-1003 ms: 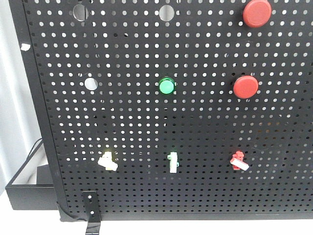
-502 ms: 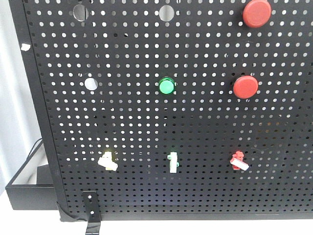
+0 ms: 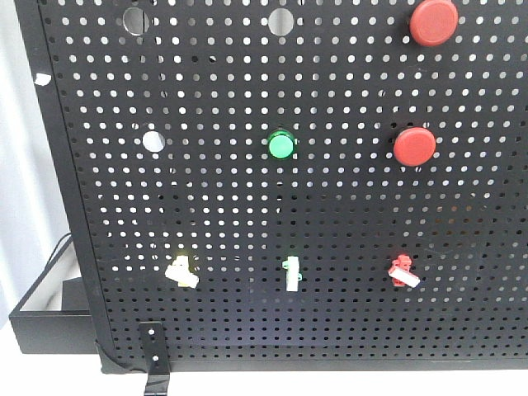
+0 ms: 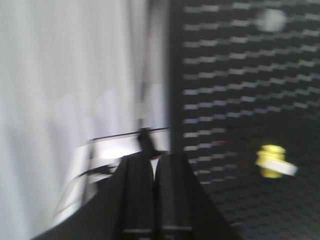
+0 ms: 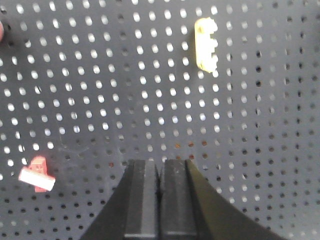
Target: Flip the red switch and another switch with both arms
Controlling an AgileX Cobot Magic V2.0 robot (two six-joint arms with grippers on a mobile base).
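Offset is sideways for both: the tiny red toggle switch with white lever tip lies left of the right pincer, the tiny pale-yellow toggle switch right of the left pincer. Both pincers are clenched, empty.

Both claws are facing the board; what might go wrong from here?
1. The left claw points at the edge of the pegboard, well left of the pale-yellow switch; it may miss.
2. The red switch sits low-left of the right claw, so a straight push likely hits bare board.
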